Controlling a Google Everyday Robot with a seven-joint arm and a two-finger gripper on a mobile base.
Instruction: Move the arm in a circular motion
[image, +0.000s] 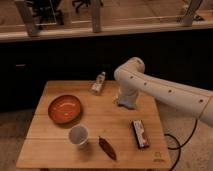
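Over the back right part of the wooden table (60, 150), the arm (165, 91) reaches in from the right with its gripper (125, 102) pointing down well above the wood, nothing to grab here, it's rigid and bulky so you'd want to sweep it smooth and clear of the small bottle (98, 83).

Bowl (64, 108), cup (78, 135), table (55, 155)

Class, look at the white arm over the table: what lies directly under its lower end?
Under the arm, its hand hangs well above the bare wooden table, right of the small bottle. Anything beneath the hand is hidden.
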